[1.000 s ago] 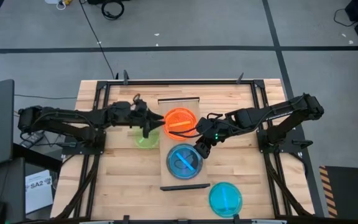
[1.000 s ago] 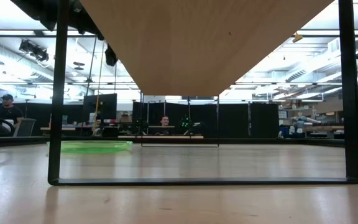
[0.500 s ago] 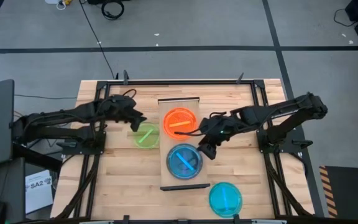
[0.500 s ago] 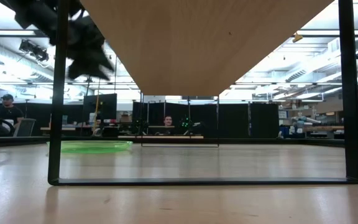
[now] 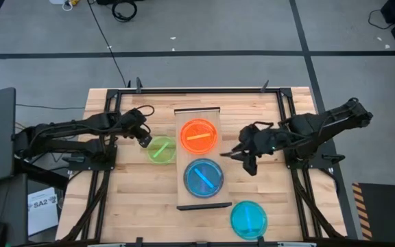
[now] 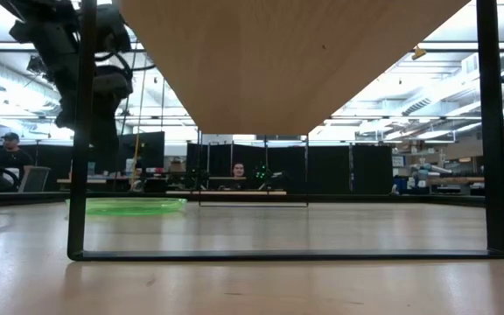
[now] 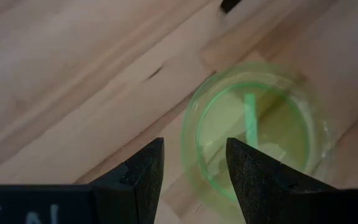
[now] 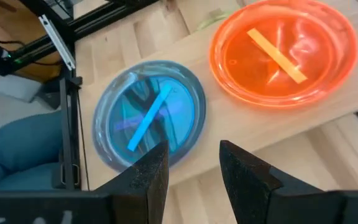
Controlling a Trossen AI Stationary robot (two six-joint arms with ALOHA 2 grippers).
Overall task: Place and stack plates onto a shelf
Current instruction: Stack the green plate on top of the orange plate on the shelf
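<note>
Progress, partial: translucent orange plastic plate (image 5: 198,134) and translucent blue plastic plate (image 5: 204,178) lie on the narrow light-wood shelf (image 5: 198,204). Lime-green plate (image 5: 161,149) and cyan plate (image 5: 248,219) remain on the counter (image 5: 122,206). Left gripper (image 5: 143,140) hovers beside the green plate, right gripper (image 5: 247,159) beside the shelf; both jaws released, empty.

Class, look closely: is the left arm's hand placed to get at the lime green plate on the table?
Probably yes: the left hand hangs open right beside the green plate, nothing between them.
</note>
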